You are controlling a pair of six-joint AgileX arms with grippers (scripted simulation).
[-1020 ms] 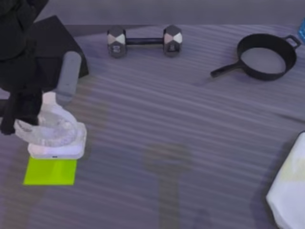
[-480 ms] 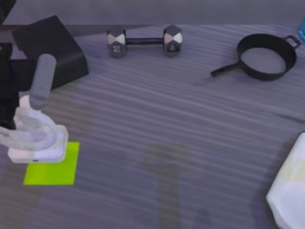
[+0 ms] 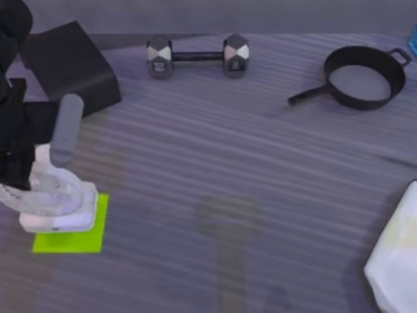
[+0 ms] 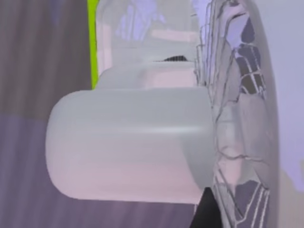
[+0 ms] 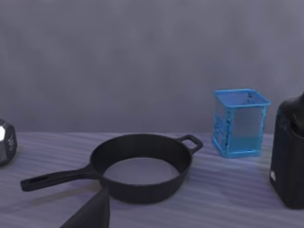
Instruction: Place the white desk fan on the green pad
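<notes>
Left gripper [image 3: 26, 169], finger state indiscernible, at the white desk fan [image 3: 55, 202], whose base overlaps the green pad [image 3: 81, 238] at the surface's near left.

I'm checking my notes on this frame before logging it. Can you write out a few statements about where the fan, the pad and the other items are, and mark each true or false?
1. The white desk fan overlaps the upper left part of the green pad. True.
2. The green pad is fully covered by the fan. False: its lower and right parts are bare.
3. The left gripper is at the fan, at the table's left edge. True.
4. The frying pan sits at the table's near left. False: it lies at the far right.
5. The dumbbell lies inside the frying pan. False: it lies on the table at the far middle, well apart from the pan.
6. A blue basket stands beyond the pan in the right wrist view. True.
</notes>
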